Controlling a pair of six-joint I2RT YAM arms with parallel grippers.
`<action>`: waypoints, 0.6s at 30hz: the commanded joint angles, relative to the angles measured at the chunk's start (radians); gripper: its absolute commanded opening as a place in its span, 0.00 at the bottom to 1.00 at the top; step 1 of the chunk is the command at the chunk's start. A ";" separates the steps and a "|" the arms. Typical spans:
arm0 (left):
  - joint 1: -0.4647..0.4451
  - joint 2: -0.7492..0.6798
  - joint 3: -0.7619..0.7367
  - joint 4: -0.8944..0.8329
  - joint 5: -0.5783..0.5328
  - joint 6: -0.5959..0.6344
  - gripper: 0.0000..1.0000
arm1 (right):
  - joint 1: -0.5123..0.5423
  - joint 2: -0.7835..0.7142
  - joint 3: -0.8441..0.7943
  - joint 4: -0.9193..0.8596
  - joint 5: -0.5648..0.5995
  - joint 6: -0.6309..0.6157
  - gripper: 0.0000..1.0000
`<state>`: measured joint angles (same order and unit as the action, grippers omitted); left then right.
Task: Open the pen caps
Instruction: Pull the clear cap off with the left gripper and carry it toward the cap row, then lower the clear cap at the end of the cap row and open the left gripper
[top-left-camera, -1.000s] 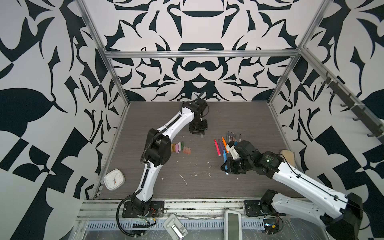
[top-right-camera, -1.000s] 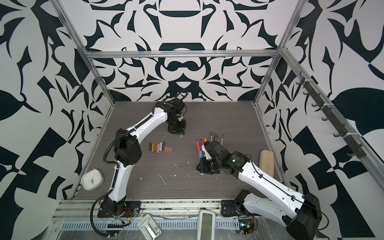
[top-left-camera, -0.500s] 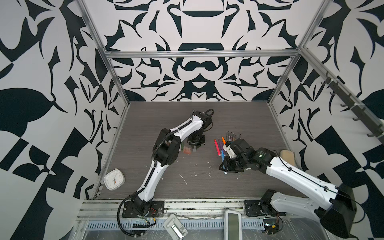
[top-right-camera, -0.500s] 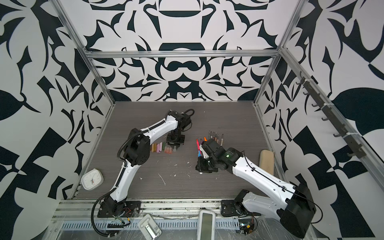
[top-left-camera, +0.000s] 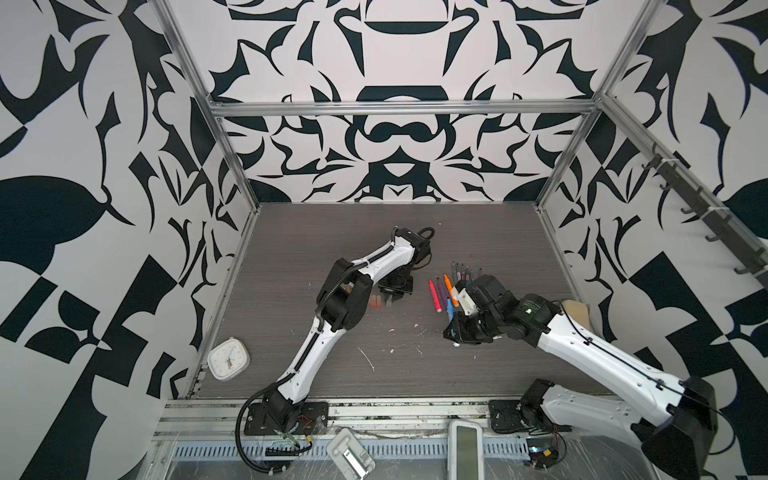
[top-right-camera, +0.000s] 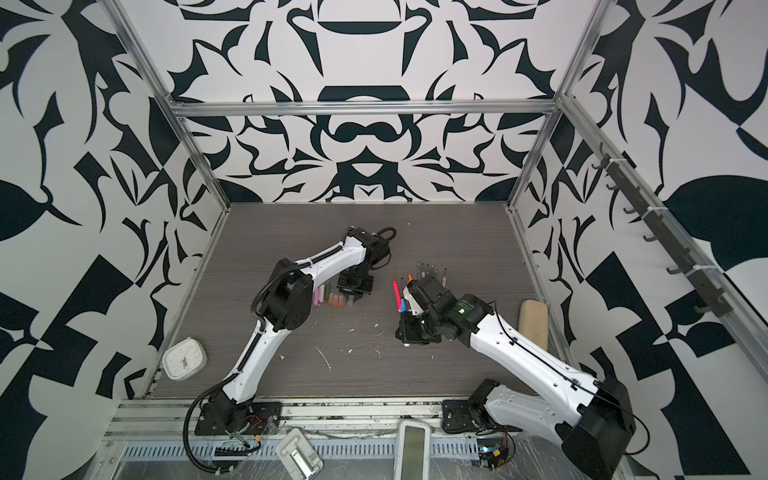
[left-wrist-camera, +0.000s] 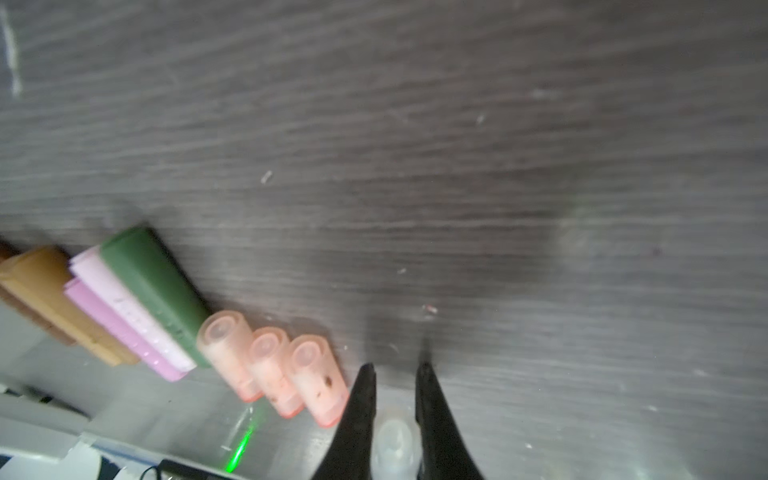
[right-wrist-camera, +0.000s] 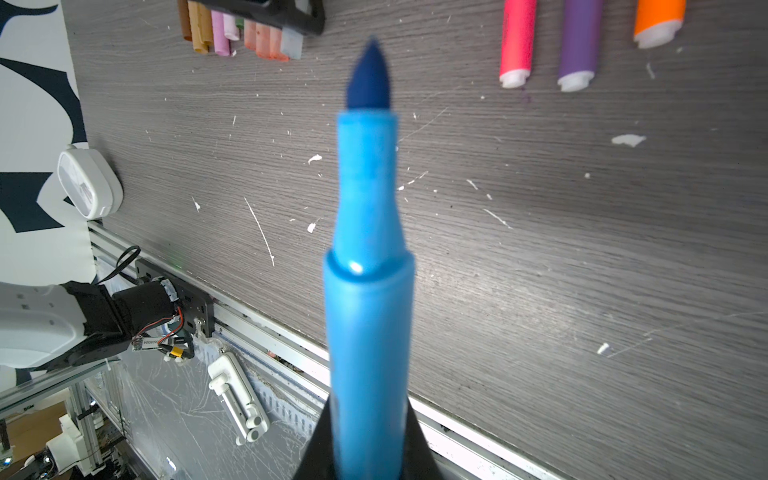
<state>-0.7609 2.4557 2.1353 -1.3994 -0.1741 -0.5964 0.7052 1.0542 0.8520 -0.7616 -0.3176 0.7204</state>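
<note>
Blue and uncapped, a pen (right-wrist-camera: 368, 270) sits clenched in the right gripper (right-wrist-camera: 369, 403), below and right of centre in both top views. Farther back, near mid-frame, the left gripper (left-wrist-camera: 395, 368) pinches a clear cap (left-wrist-camera: 392, 440) just beside the row of pen caps (left-wrist-camera: 270, 365), so this pull looks done; next it should release the cap at the row's end while the pen joins the loose pens (top-left-camera: 434, 296) behind.

Blue pen (right-wrist-camera: 368, 291), 3 peach caps (left-wrist-camera: 270, 365), 1 clear cap (left-wrist-camera: 392, 440).
</note>
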 joint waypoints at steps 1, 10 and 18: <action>-0.008 0.026 0.010 -0.081 -0.047 -0.016 0.05 | -0.005 -0.020 0.037 -0.017 0.004 -0.020 0.00; -0.010 0.007 0.009 -0.087 -0.097 -0.005 0.33 | -0.009 -0.004 0.043 -0.010 -0.012 -0.021 0.00; -0.011 -0.008 0.041 -0.093 -0.087 -0.008 0.34 | -0.010 0.013 0.048 -0.002 -0.026 -0.024 0.00</action>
<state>-0.7689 2.4584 2.1414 -1.4223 -0.2478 -0.5976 0.6994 1.0660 0.8581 -0.7662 -0.3325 0.7074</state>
